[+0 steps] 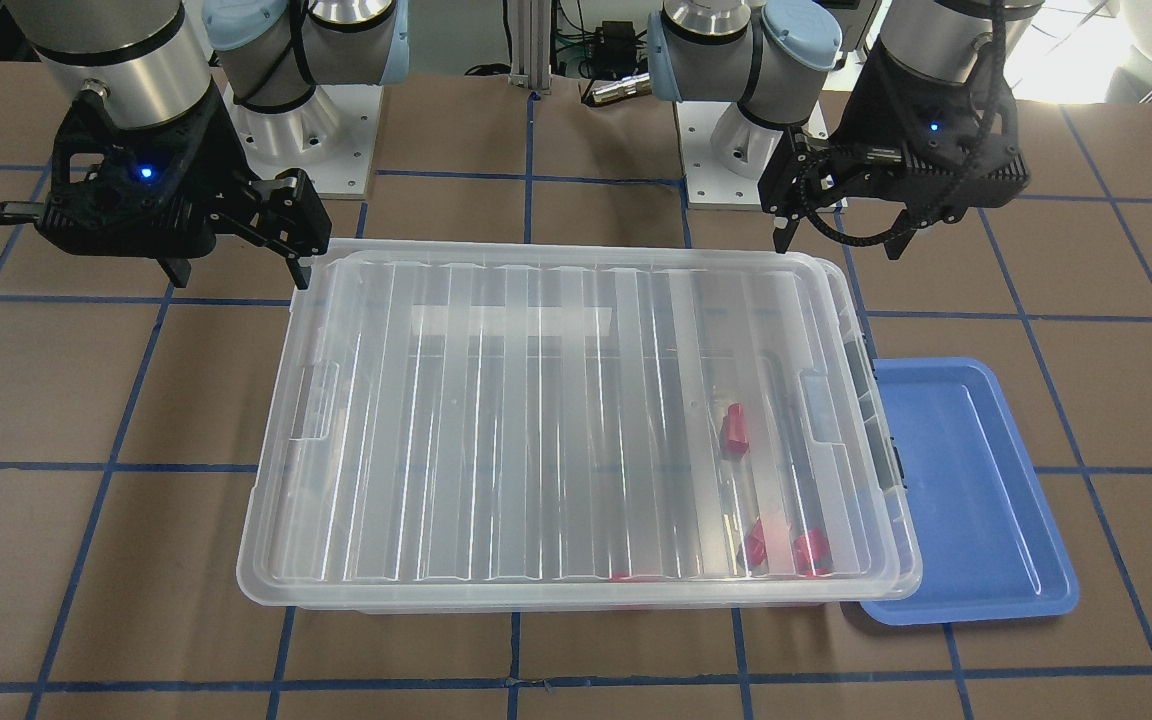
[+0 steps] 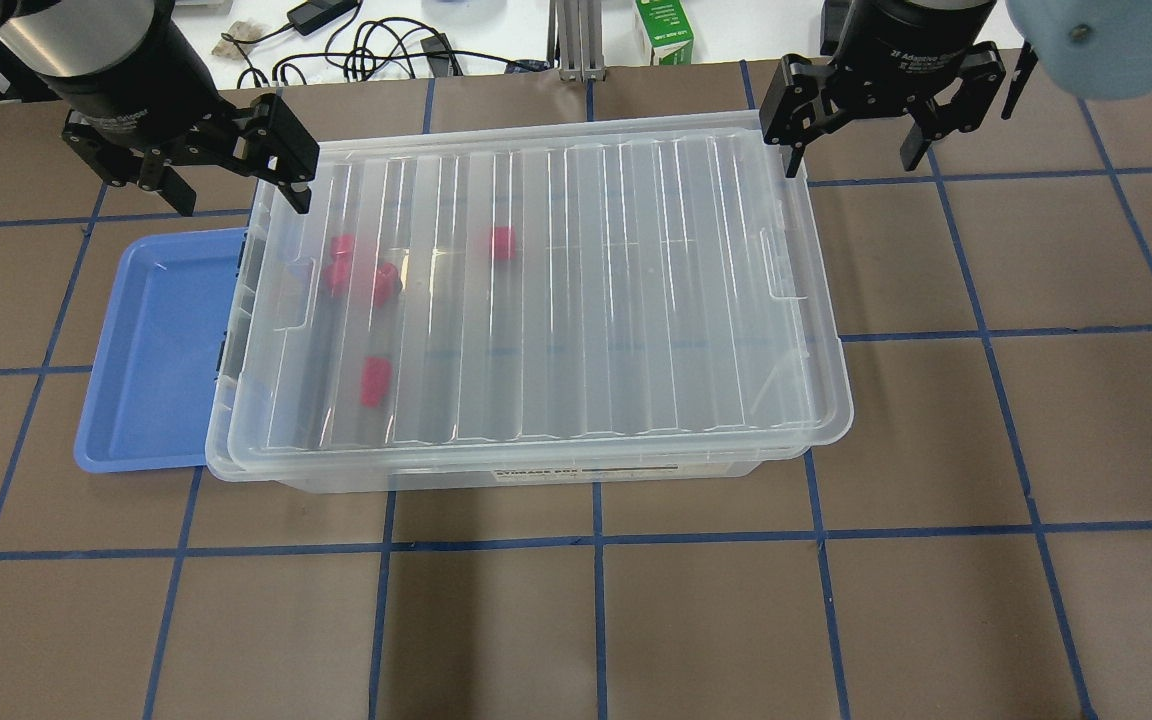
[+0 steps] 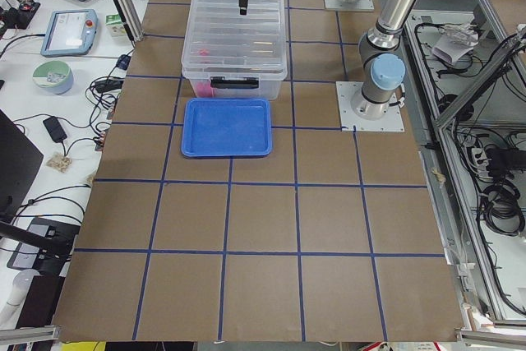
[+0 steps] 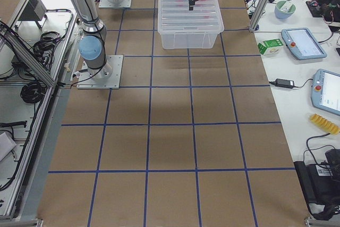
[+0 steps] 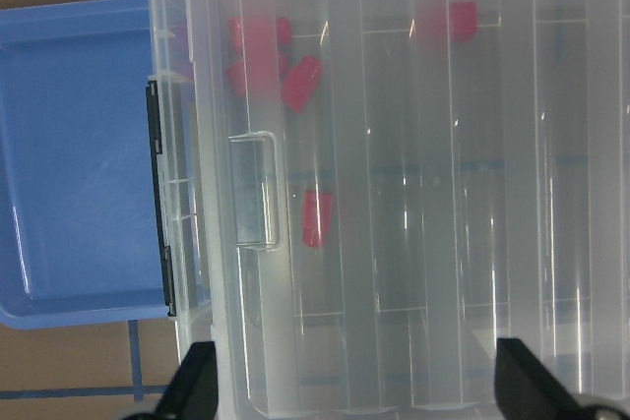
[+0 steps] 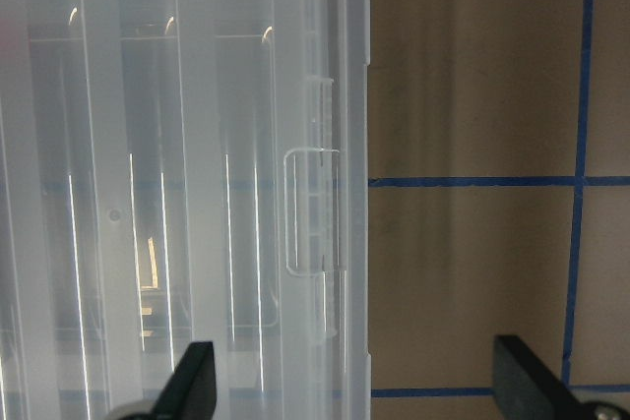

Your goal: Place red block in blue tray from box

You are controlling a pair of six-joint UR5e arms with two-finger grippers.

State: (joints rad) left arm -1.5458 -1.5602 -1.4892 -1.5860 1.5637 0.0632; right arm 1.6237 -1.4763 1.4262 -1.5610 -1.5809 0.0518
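The box [image 2: 556, 300] is a clear bin with its ribbed lid on, in the middle of the table. Several red blocks lie inside toward its left end, one [image 2: 374, 381] alone and others [image 2: 340, 262] grouped; they also show in the left wrist view [image 5: 317, 218]. The blue tray [image 2: 151, 350] lies empty on the table, against the box's left end. My left gripper [image 2: 236, 195] is open and empty, above the box's left end. My right gripper [image 2: 854, 160] is open and empty, above the box's right end.
A black latch [image 5: 155, 194] sits on the box end facing the tray. The robot bases [image 1: 306, 150] stand behind the box. A green carton [image 2: 663, 30], cables and tablets [image 3: 70, 30] lie on desks beyond the table. Brown table with blue tape lines surrounds the box.
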